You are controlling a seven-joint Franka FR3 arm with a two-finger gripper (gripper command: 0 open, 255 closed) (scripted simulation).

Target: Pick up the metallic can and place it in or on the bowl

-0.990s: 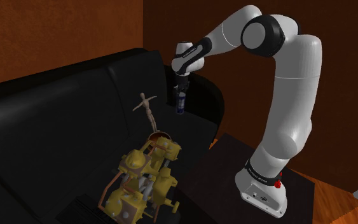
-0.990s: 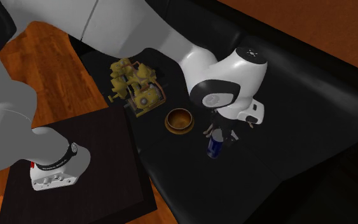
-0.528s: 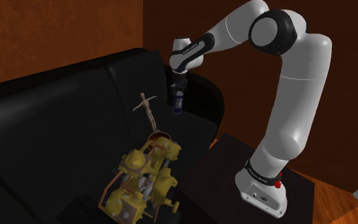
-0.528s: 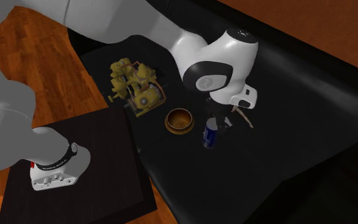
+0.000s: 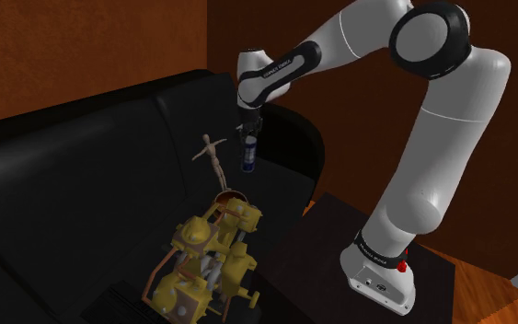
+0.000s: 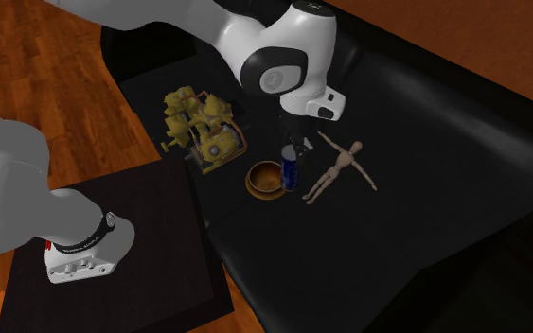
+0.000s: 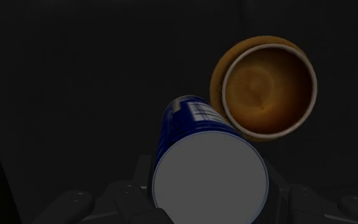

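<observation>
Step in hand: transport. The black two-finger gripper (image 5: 247,130) is clenched on the blue cylindrical can with a pale grey end (image 5: 247,153), gripping it near the top. The can hangs upright, clear of the black sofa seat (image 6: 425,189).

Location: in the second exterior view the can (image 6: 291,168) sits between the round brown bowl with a pale rim (image 6: 266,179) and the small wooden jointed mannequin (image 6: 342,166), close to the bowl's edge. In the wrist view the bowl (image 7: 264,87) is offset to one side of the can (image 7: 203,159), so by my read it's not over the opening yet.

Next move, my call:
- Slide sideways toward the bowl until the can's lower end is centred over the opening.
- Lower it, then release.
- Keep off the yellow mechanical model (image 6: 201,128) just beyond the bowl.

Risk: the can looks tall against a shallow bowl, so it's likely to tip and lean on the rim when let go. A low release helps.

Writing: there's a white label patch with dark marks on the can's side, not legible. No brand readable.
</observation>
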